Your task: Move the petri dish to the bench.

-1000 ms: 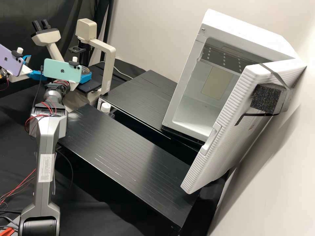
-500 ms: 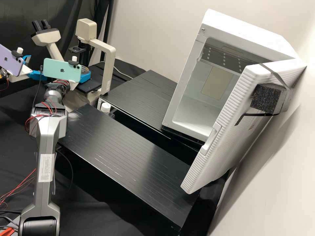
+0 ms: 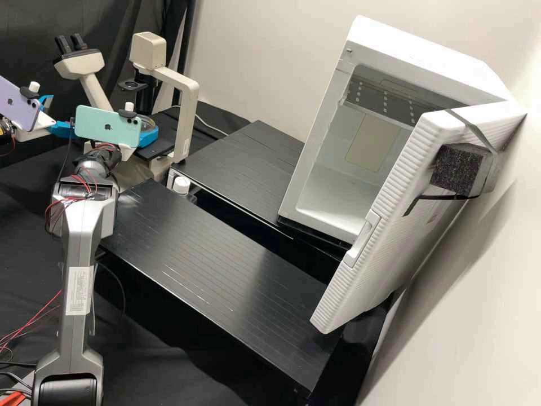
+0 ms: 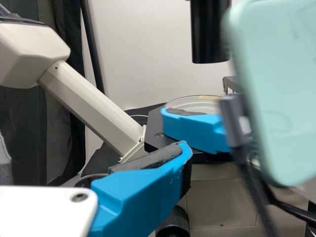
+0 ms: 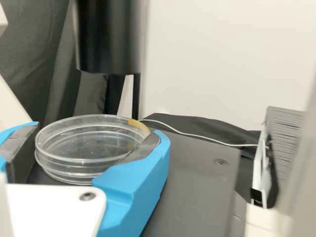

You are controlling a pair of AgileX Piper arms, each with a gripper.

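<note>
Petri dish (image 5: 89, 170) is pinched by its sides in the right gripper (image 5: 98, 131), over the microscope stage (image 5: 197, 182) at far left, probably so it rides level to the bench (image 3: 214, 248). Left gripper (image 3: 66, 114) sits further left, fingers spread, out of the way I guess.

The right arm (image 3: 80, 239) is grey and angular, bearing 1 white label below the mint phone (image 3: 107, 124). Red and black wires loop just beneath that phone. Beside it, the right gripper (image 3: 147, 122) is white with 2 blue, dark-padded fingers; its white plate (image 5: 52, 212) has 1 screw.
</note>
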